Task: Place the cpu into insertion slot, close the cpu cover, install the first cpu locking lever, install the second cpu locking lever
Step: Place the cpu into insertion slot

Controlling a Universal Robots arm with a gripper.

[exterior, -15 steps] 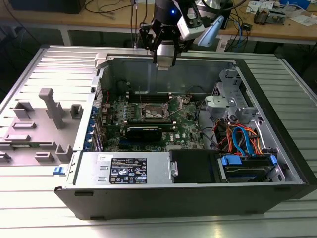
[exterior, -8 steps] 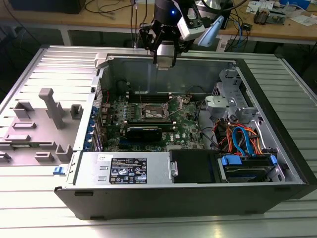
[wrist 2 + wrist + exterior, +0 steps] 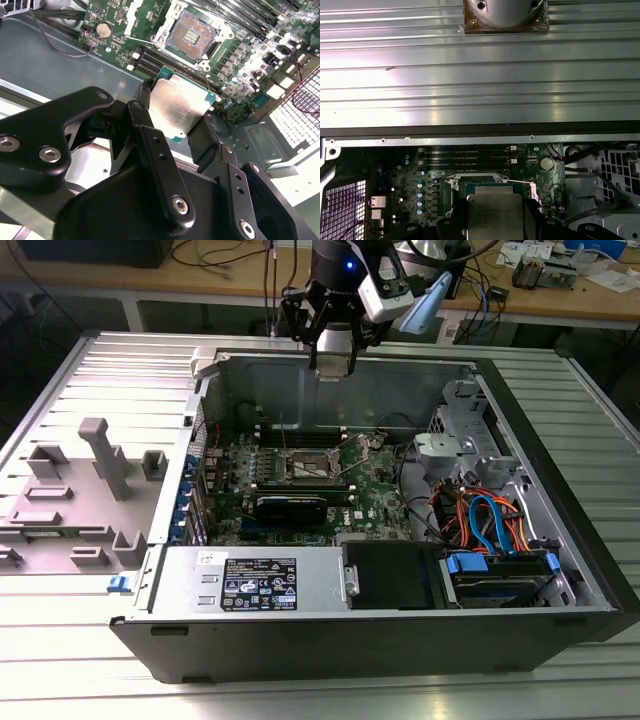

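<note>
The cpu (image 3: 180,106) in the gripper (image 3: 175,116) (well above the insertion slot (image 3: 192,34))

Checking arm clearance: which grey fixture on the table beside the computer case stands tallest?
The T-topped post, toward the exterior view's left; the other grey fixtures around it are low blocks, all well below its top.

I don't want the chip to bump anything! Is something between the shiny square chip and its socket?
Nothing visible does. The black gripper holds the small flat silver square cpu between its jaws, and the dark square insertion slot with a silvery rim lies open on the green motherboard below.
</note>
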